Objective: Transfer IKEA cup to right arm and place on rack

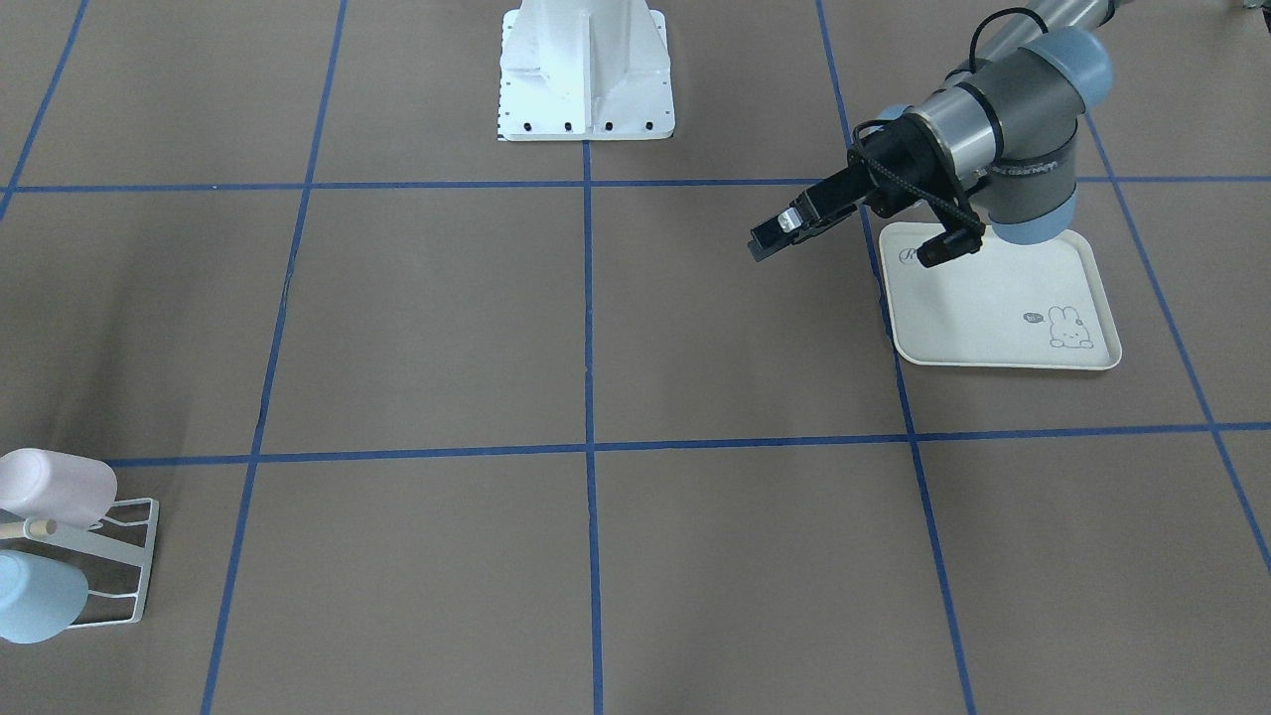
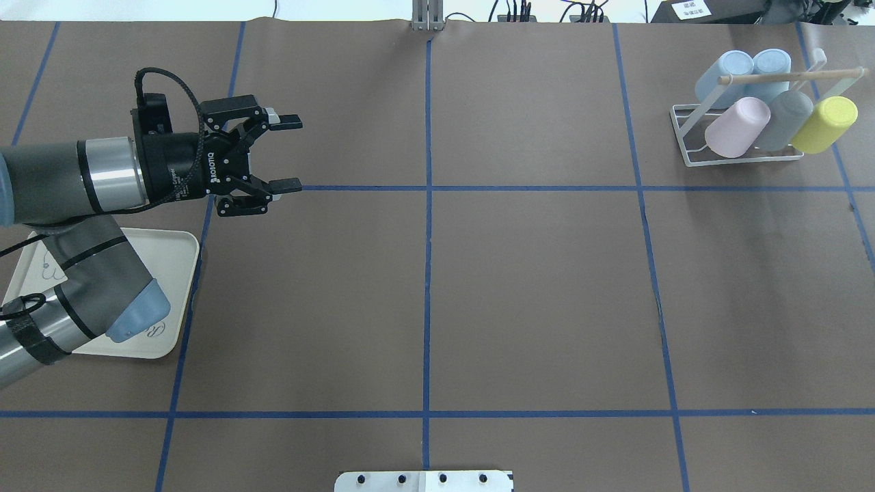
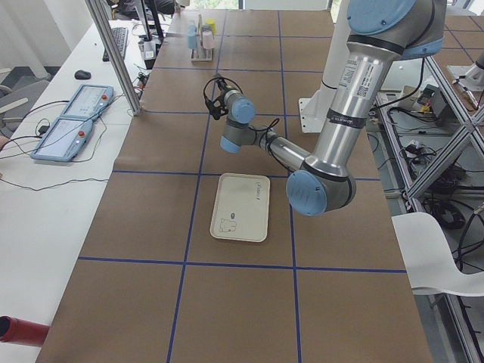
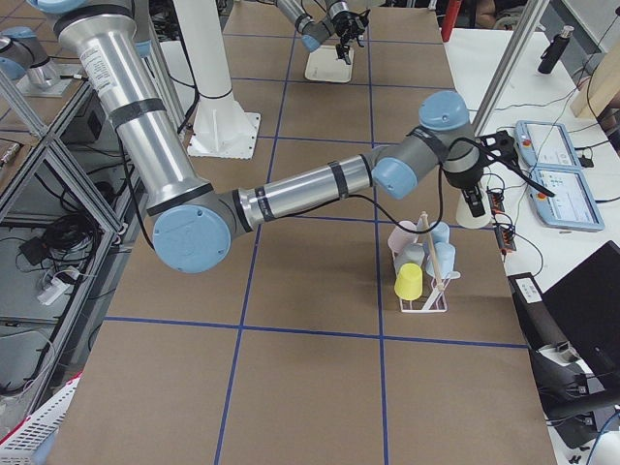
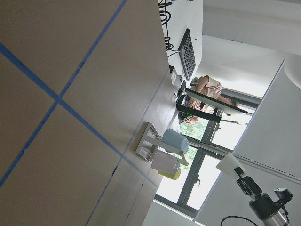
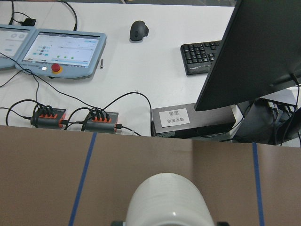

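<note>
At the lower right of the left wrist view, the right gripper (image 5: 238, 173) has its fingers closed on a white cup (image 5: 228, 165). It holds the cup high off the table (image 5: 70, 117), well apart from the rack (image 5: 149, 147), which stands on the brown surface near the frame's middle. In the right wrist view the cup's rounded white body fills the bottom centre, with a dark finger edge just showing at either side of it. Beyond it lie the brown table and a white desk (image 6: 141, 70) carrying a keyboard (image 6: 207, 56), a mouse (image 6: 138, 29) and a monitor (image 6: 263, 52).

In the exterior right view the right arm (image 4: 291, 191) stretches from the upper left toward the centre right. Its wrist is above the rack and on the rack's desk side.

In the upper right of the overhead view the rack is loaded with tilted cups. A pink cup (image 2: 731, 126), a grey cup (image 2: 786, 119) and a yellow cup (image 2: 827, 124) sit in the nearer row, with two light blue cups (image 2: 724, 75) behind. The wooden dowel (image 2: 786, 76) runs across above them.

In the upper left of that view the left gripper (image 2: 287, 153) hovers over the table, pointing toward the frame's right. Its fingers are spread wide with nothing between them. The cream tray (image 2: 174, 273) lies at the lower left, partly under the left arm's elbow. In the front-facing view a rabbit drawing (image 1: 1067, 328) shows in the tray's lower right corner.
</note>
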